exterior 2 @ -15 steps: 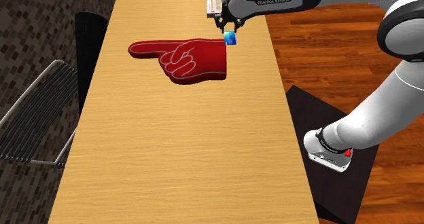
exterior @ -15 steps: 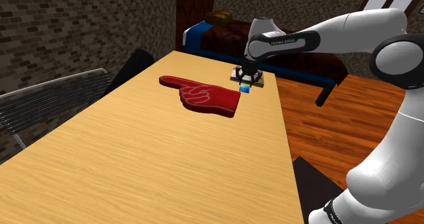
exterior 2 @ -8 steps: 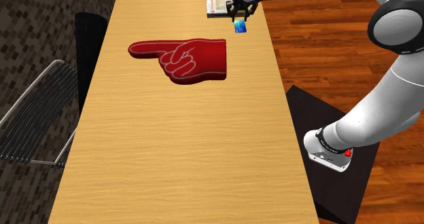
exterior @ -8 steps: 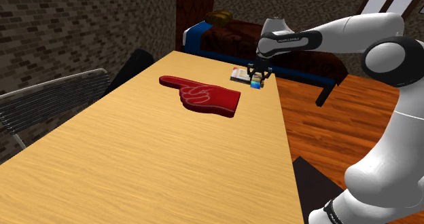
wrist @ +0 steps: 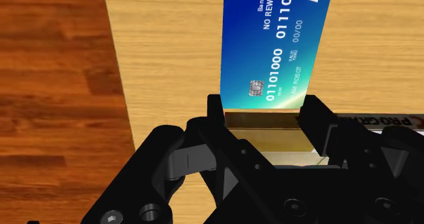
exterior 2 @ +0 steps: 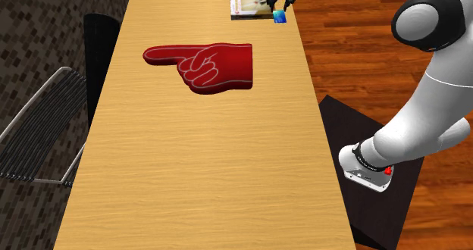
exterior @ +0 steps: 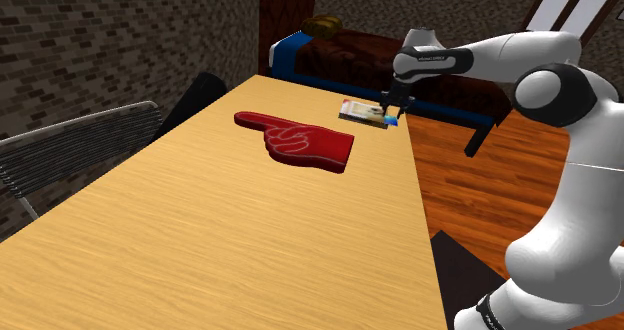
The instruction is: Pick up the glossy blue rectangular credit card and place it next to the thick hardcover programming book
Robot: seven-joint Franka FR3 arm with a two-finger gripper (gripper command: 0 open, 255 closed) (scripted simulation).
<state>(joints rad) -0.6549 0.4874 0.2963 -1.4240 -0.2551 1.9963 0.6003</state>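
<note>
The blue credit card point(wrist: 278, 46) with white numbers and a chip hangs clasped between my black fingers point(wrist: 216, 110). My gripper point(exterior: 391, 116) is shut on the blue credit card point(exterior: 391, 122) at the far end of the wooden table point(exterior: 250, 228), just beside the book point(exterior: 360, 111) on the side toward the shoulder view's right. In the second exterior view the card point(exterior 2: 280, 16) sits right of the book point(exterior 2: 249, 4), under the gripper point(exterior 2: 280, 6). The book's edge with printed letters point(wrist: 380, 121) shows behind my gripper point(wrist: 265, 110).
A red foam pointing hand point(exterior: 300, 141) lies mid-table, nearer than the book. The table's edge and the wood floor point(wrist: 54, 87) are close by the card. A wire chair point(exterior: 70, 148) stands at the table's left, and a blue-framed bed point(exterior: 330, 53) stands beyond the far end.
My gripper has carried the card away from the foam hand's cuff toward the table's far end, and it now hangs beside the book. The grip has stayed shut.
</note>
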